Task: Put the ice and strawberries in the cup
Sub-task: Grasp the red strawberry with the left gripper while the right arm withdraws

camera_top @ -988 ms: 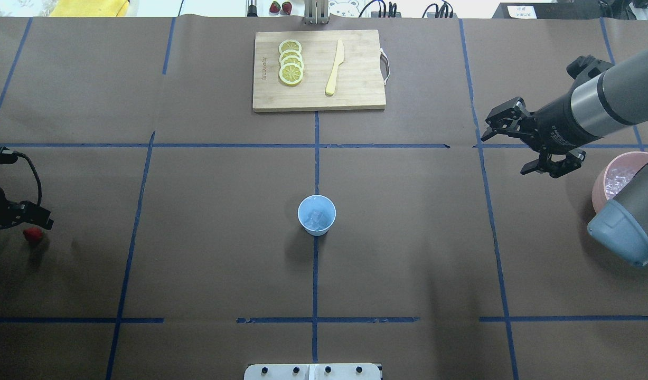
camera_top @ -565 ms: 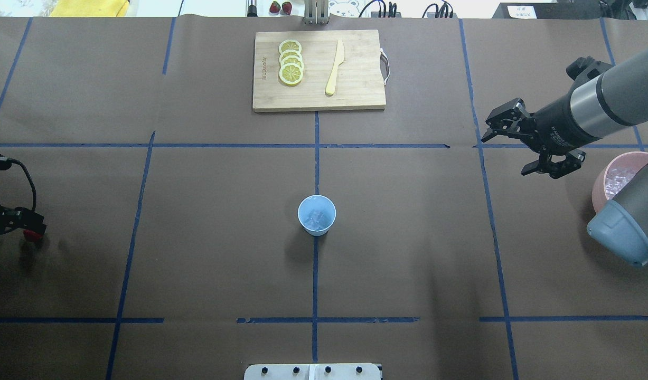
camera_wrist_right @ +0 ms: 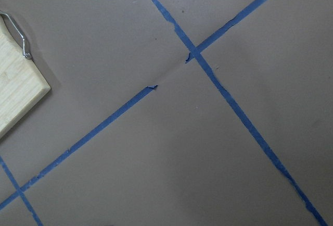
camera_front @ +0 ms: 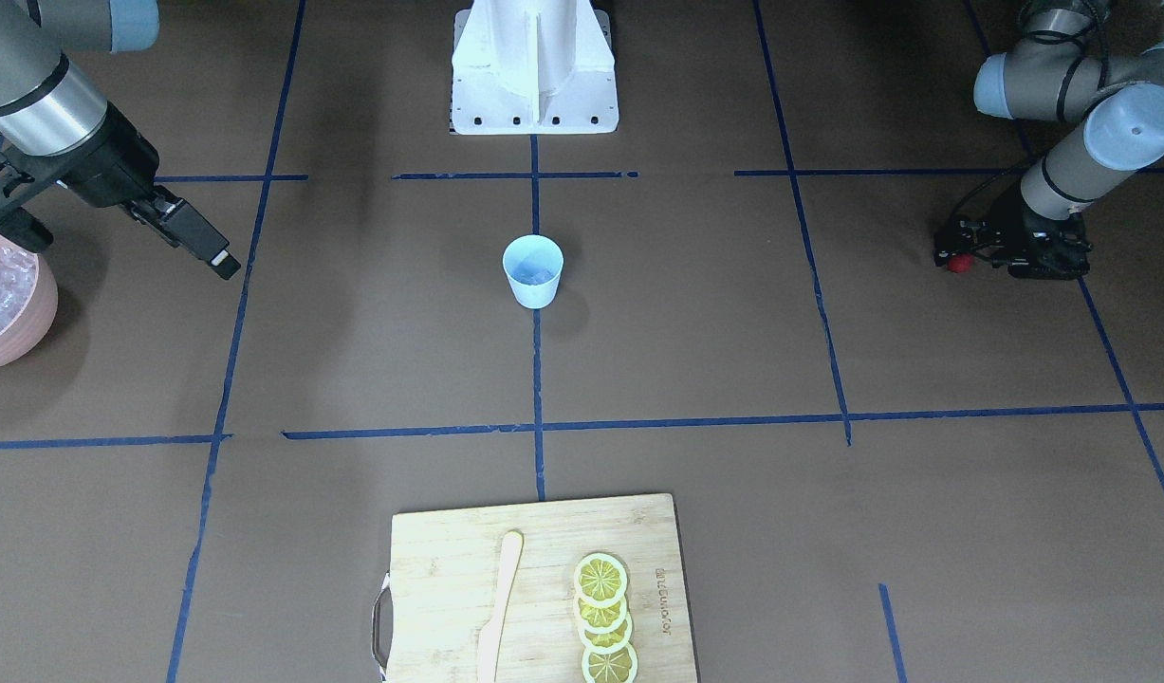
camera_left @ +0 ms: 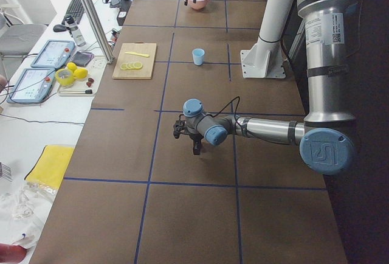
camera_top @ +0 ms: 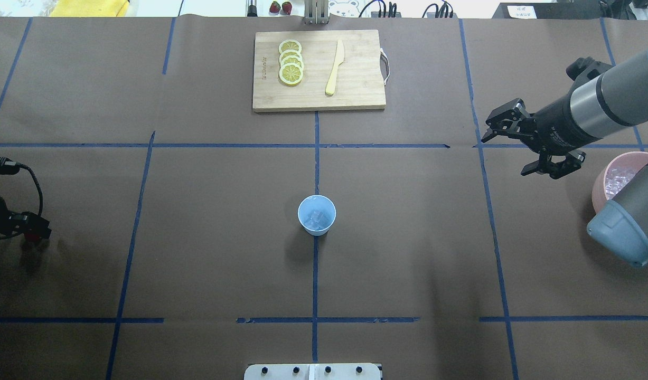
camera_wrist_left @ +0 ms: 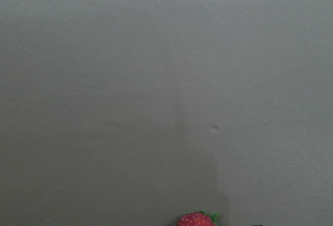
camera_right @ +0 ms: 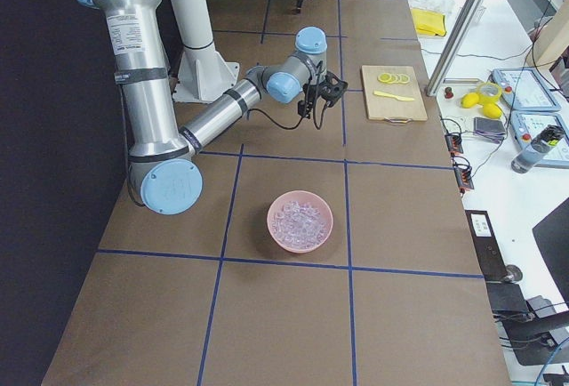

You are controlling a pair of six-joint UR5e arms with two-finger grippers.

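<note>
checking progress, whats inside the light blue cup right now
Clear, glassy ice cubes lie at the bottom of the small pale light-blue tapered cup. The red strawberry is not in it. Anything beneath the cubes is covered and cannot be seen.

left pincer (camera_top: 37, 232) shifted, now covering strawberry (camera_front: 960, 264)

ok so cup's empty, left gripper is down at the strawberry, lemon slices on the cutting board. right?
Not empty: the cup holds ice, as the overhead exterior view shows. The rest stands: the left gripper is down at the strawberry, and the lemon slices are on the cutting board.
</note>
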